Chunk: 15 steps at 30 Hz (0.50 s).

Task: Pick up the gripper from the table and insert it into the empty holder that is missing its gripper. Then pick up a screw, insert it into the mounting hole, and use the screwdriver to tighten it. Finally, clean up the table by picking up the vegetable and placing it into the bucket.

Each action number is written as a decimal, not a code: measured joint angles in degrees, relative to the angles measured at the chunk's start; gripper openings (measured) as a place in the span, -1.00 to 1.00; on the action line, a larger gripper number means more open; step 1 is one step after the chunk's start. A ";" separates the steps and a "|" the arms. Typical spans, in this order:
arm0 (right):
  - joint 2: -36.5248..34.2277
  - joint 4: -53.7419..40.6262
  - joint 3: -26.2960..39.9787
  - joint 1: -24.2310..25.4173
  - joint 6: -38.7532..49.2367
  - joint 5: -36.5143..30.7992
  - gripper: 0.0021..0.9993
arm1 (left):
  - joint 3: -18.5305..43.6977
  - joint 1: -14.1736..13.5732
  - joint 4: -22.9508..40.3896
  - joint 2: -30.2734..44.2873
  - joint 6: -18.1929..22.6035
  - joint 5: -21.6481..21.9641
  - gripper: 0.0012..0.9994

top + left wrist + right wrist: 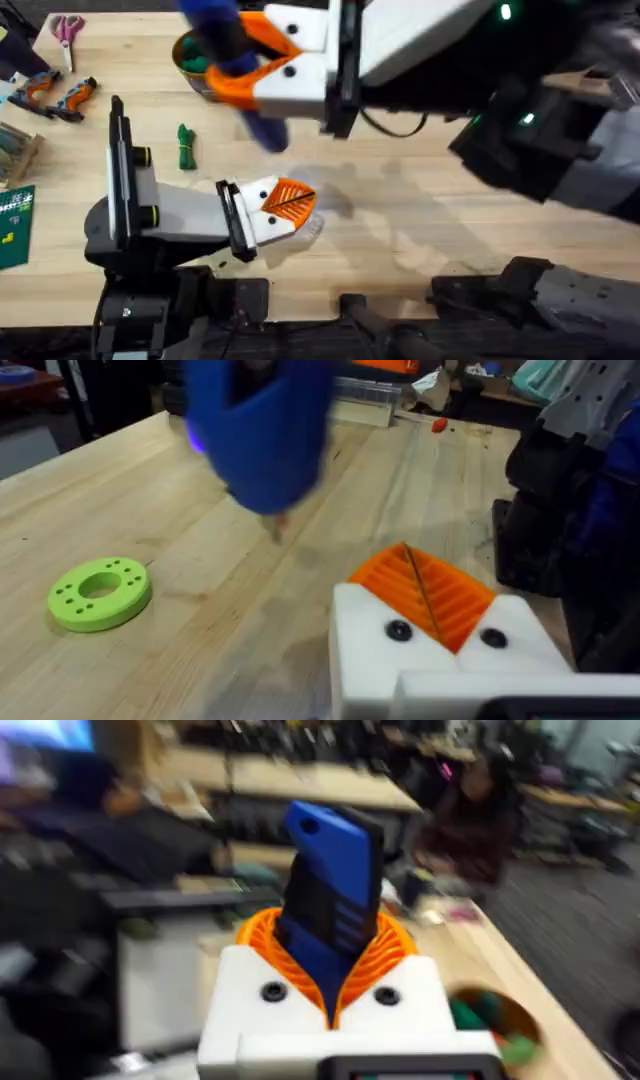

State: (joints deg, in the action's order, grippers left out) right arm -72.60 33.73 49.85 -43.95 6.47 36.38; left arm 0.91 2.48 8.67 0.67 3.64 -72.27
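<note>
Screwdriver [328,910] (bit blurred) in right hand [330,982]

Even, fairly bright indoor light from above; wooden table [420,230] evenly lit, soft shadows right of centre in the overhead view. Right arm [470,60] along the top of the overhead view is large, dark and blurred. Screwdriver [262,430] smeared by motion blur in the left wrist view. Right wrist view is blurred only in the room behind. No strong glare.
</note>
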 joint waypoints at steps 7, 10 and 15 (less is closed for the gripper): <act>0.00 -6.68 1.10 10.27 16.28 -1.43 -0.95 | 0.00 0.00 0.00 0.00 0.00 0.02 -0.97; 0.00 -9.20 1.43 14.46 21.84 -2.05 -0.95 | 0.00 0.00 0.00 0.00 0.00 0.02 -0.97; -1.06 -12.80 1.55 19.89 32.75 -5.10 -0.95 | 0.00 0.00 0.00 -0.01 0.00 0.02 -0.97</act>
State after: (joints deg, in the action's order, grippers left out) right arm -73.66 20.93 51.41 -24.06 39.22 31.28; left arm 0.91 2.48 8.67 0.66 3.64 -72.25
